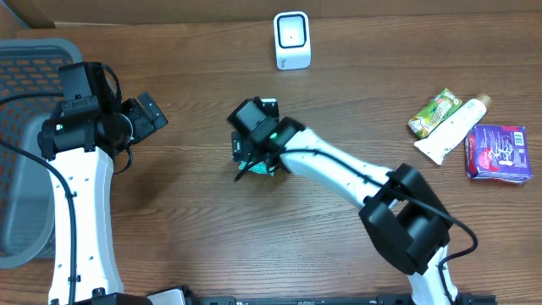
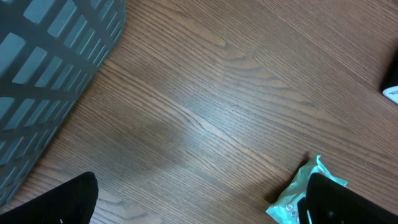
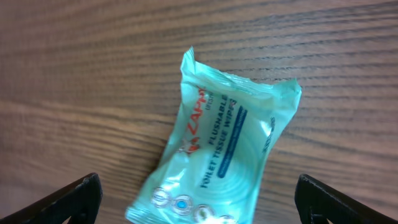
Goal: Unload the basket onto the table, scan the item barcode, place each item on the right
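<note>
Wipes pack (image 3: 217, 149), teal, with "flushable toilet tissue wipes" printed on it, lies flat on the wooden table (image 1: 186, 246), near the middle. My right gripper (image 3: 198, 190) hangs just over it. Its two fingers are spread wide, one on each side, and they do not touch the pack. So the pack is not held.

My left gripper (image 2: 200, 186) is wide open too and holds nothing. It is off to the left, near the grey basket (image 1: 25, 68). Its camera shows one corner of the pack.

The white scanner (image 1: 292, 40) stands at the far edge of the table, well apart from the pack. I see no barcode on the side that faces up. I cannot tell if a scan is done. If it is not, I have to grab the pack, lift it, and turn its barcode to the scanner.

A green snack pack (image 1: 434, 112), a white tube (image 1: 453, 129) and a purple pack (image 1: 498, 152) lie far to the right.
</note>
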Controlling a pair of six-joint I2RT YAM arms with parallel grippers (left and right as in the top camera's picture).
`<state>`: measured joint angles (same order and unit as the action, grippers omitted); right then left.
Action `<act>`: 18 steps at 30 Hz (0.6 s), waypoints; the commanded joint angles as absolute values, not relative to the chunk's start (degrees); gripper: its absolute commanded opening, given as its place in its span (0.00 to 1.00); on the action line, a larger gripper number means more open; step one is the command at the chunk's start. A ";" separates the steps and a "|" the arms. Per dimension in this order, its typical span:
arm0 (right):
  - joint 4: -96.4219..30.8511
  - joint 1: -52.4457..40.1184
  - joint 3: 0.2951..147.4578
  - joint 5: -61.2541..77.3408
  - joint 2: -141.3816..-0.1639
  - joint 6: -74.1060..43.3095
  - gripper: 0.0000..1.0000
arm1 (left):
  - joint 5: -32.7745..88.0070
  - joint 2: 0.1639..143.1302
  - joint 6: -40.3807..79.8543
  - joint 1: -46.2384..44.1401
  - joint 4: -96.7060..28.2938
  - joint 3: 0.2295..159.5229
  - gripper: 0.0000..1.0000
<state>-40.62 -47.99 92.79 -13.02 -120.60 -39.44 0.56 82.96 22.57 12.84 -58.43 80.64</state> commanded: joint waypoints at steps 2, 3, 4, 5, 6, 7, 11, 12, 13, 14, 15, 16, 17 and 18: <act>-39.31 -48.86 94.37 -23.53 -120.70 -49.78 1.00 | -0.23 83.15 23.35 12.78 -58.24 81.43 1.00; -39.18 -48.84 94.37 -23.53 -121.25 -49.80 1.00 | -0.23 83.15 23.35 12.78 -58.24 81.43 1.00; -39.07 -48.84 94.37 -23.53 -121.69 -49.80 1.00 | -0.23 83.15 23.35 12.78 -58.24 81.43 1.00; -39.05 -48.84 94.37 -23.46 -122.21 -49.80 1.00 | -0.23 83.15 23.35 12.78 -58.24 81.43 1.00; -38.98 -48.88 94.37 -23.42 -122.65 -49.78 1.00 | -0.23 83.15 23.35 12.78 -58.24 81.43 1.00; -38.94 -48.90 94.37 -23.22 -123.33 -49.76 1.00 | -0.23 83.15 23.35 12.78 -58.24 81.43 1.00; -38.70 -49.15 94.37 -22.85 -124.38 -49.50 1.00 | -0.23 83.15 23.35 12.78 -58.26 81.43 0.99; -38.59 -49.25 94.37 -22.87 -124.55 -49.50 1.00 | -0.23 83.15 23.35 12.78 -58.26 81.43 0.99; -38.39 -49.43 94.37 -22.87 -124.77 -49.39 1.00 | -0.23 83.15 23.35 12.78 -58.24 81.43 1.00; -38.04 -49.56 94.37 -22.87 -124.99 -48.82 1.00 | -0.23 83.15 23.35 12.78 -58.24 81.43 1.00; -37.69 -49.74 94.37 -22.85 -125.34 -48.12 1.00 | -0.23 83.15 23.35 12.78 -58.24 81.43 1.00; -37.36 -49.87 94.37 -22.87 -125.80 -47.75 1.00 | -0.23 83.15 23.35 12.78 -58.24 81.43 1.00; -37.32 -49.93 94.37 -22.87 -126.28 -47.75 1.00 | -0.23 83.15 23.35 12.78 -58.24 81.43 1.00; -37.32 -49.98 94.37 -22.85 -126.87 -47.75 0.98 | -0.23 83.15 23.35 12.78 -58.24 81.43 1.00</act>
<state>-37.71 -49.28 92.90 -21.50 -125.27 -48.05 0.56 82.96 22.57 12.84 -58.43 80.64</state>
